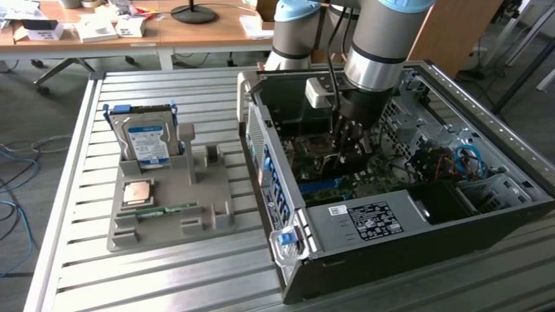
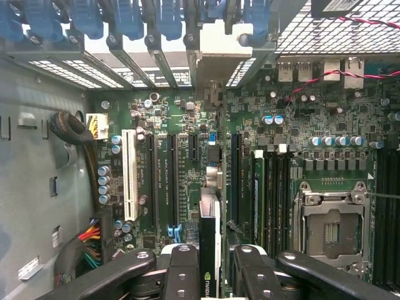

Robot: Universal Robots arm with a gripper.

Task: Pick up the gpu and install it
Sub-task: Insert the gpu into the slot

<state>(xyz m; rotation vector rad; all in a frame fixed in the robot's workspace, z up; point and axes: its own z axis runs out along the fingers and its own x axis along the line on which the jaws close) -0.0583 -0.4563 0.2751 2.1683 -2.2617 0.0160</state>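
the black two-finger gripper (image 2: pixel 211 272) is clamped on the thin dark gpu card (image 2: pixel 209 231), held edge-on directly beneath it. its long axis is kept parallel to the long black slots (image 2: pixel 169 181) just beside it on the green motherboard (image 2: pixel 300 112), inside the open black computer case (image 1: pixel 416 260).

The arm (image 1: pixel 381 45) is a fat grey tube with light blue caps (image 1: pixel 299 8), a thin black cable (image 1: pixel 332 71) and a black gripper (image 1: pixel 345 159).
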